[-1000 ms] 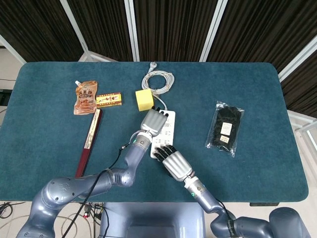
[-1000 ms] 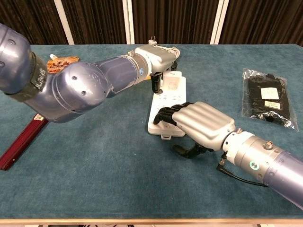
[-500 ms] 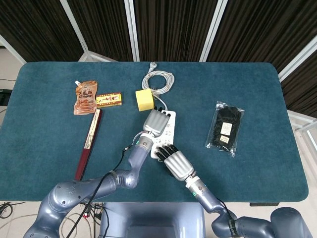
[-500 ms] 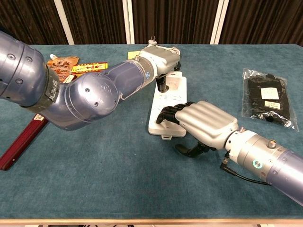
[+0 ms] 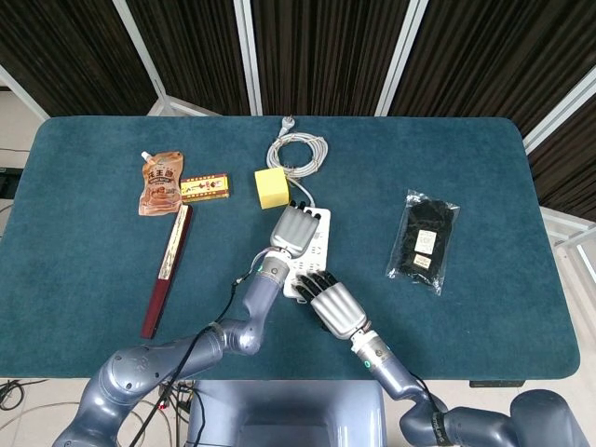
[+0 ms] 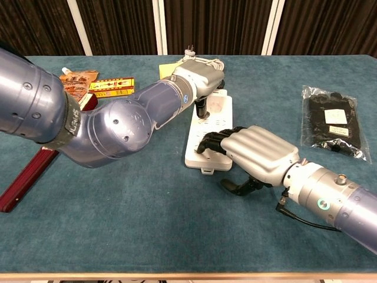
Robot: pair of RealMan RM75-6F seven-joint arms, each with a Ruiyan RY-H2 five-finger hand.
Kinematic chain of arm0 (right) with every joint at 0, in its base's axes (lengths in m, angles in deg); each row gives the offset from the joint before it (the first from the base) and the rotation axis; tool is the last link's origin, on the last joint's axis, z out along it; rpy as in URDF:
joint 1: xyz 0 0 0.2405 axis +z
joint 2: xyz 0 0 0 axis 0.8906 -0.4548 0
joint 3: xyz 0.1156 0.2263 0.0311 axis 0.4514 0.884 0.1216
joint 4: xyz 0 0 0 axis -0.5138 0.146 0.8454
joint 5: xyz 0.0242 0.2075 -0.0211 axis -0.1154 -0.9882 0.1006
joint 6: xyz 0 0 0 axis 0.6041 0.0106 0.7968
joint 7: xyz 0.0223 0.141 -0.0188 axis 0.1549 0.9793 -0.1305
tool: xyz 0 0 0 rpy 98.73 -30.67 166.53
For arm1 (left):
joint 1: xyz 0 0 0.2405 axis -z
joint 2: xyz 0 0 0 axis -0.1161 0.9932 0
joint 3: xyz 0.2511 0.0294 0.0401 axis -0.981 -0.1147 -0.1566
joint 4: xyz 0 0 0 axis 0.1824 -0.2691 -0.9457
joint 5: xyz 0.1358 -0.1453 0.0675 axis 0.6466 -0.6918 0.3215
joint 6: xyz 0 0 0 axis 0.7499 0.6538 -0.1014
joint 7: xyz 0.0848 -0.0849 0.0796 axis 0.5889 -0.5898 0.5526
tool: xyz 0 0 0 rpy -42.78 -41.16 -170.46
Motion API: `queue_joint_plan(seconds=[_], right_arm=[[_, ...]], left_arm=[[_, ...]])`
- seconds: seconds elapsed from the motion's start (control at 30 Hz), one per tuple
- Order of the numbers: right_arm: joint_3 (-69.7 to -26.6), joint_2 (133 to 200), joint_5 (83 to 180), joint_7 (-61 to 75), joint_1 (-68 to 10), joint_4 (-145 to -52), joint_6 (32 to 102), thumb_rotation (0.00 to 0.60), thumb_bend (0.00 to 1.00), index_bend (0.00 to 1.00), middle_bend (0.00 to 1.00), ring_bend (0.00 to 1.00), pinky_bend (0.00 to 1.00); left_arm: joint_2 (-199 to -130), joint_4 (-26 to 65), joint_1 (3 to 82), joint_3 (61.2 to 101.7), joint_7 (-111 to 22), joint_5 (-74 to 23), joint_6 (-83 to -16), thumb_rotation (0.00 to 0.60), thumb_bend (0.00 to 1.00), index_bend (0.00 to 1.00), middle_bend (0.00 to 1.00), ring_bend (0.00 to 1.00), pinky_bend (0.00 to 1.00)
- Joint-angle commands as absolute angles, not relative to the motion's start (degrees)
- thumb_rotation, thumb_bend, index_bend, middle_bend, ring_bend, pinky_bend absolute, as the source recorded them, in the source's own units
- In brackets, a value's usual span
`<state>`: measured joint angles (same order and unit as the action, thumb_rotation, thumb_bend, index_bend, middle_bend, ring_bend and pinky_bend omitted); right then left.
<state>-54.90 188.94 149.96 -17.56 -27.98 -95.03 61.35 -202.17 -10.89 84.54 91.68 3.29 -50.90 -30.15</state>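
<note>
A white power strip [image 5: 315, 244] [image 6: 207, 137] lies mid-table. My left hand [image 5: 292, 229] [image 6: 198, 78] is arched over its far half, and dark fingers [image 6: 203, 107] rest on the strip. How far they wrap the strip is hidden by the hand's back. My right hand [image 5: 332, 305] [image 6: 257, 154] lies on the strip's near end, fingertips [image 6: 212, 141] pressing its top and the thumb down by the strip's right side near the cloth.
A coiled white cable [image 5: 297, 150] and a yellow block [image 5: 271, 187] sit beyond the strip. To the left are a snack pouch [image 5: 160, 183], a small yellow box [image 5: 206, 188] and a long dark red box [image 5: 167, 270]. A bagged black item [image 5: 424, 239] lies right.
My left hand and forearm have slid slightly right and nearer, settling over the strip's far half. The right hand has crept a little along the strip's near end.
</note>
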Motion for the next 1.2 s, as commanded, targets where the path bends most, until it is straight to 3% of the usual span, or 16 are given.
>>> queue_joint_plan(seconds=[0.03, 0.27, 0.57, 0.83, 1.2], right_arm=[[-54.8, 188.8, 149.9, -17.4, -28.0, -94.9, 61.4, 0.6, 0.49, 0.25, 0.27, 0.2, 0.24], [-54.9, 188.5, 150.2, -17.0, -27.9, -95.0, 61.5, 0.6, 0.49, 0.25, 0.27, 0.2, 0.24], [-55.0, 188.4, 150.3, -16.9, -28.1, -95.0, 61.6, 0.6, 0.49, 0.25, 0.27, 0.2, 0.24], [-55.0, 188.2, 150.2, -17.5, -28.2, -95.6, 61.8, 0.6, 0.49, 0.26, 0.27, 0.2, 0.24], [-55.0, 187.7, 149.9, -18.4, -28.3, -96.7, 61.7, 0.6, 0.49, 0.26, 0.27, 0.2, 0.24]], left_arm=[[-203.4, -12.3, 84.8, 92.1, 3.0, -49.9, -30.1, 0.6, 0.32, 0.4, 0.44, 0.21, 0.28], [-205.8, -16.0, 84.8, 92.5, 2.3, -47.7, -29.8, 0.6, 0.32, 0.43, 0.47, 0.21, 0.28], [-207.7, -19.0, 84.3, 93.1, -1.7, -42.6, -31.9, 0.6, 0.34, 0.68, 0.73, 0.33, 0.34], [-208.2, -20.3, 83.4, 93.4, -3.5, -39.2, -32.5, 0.6, 0.35, 0.74, 0.79, 0.36, 0.35], [-208.0, -20.5, 81.9, 94.1, -4.0, -36.9, -32.1, 0.6, 0.35, 0.75, 0.81, 0.41, 0.43]])
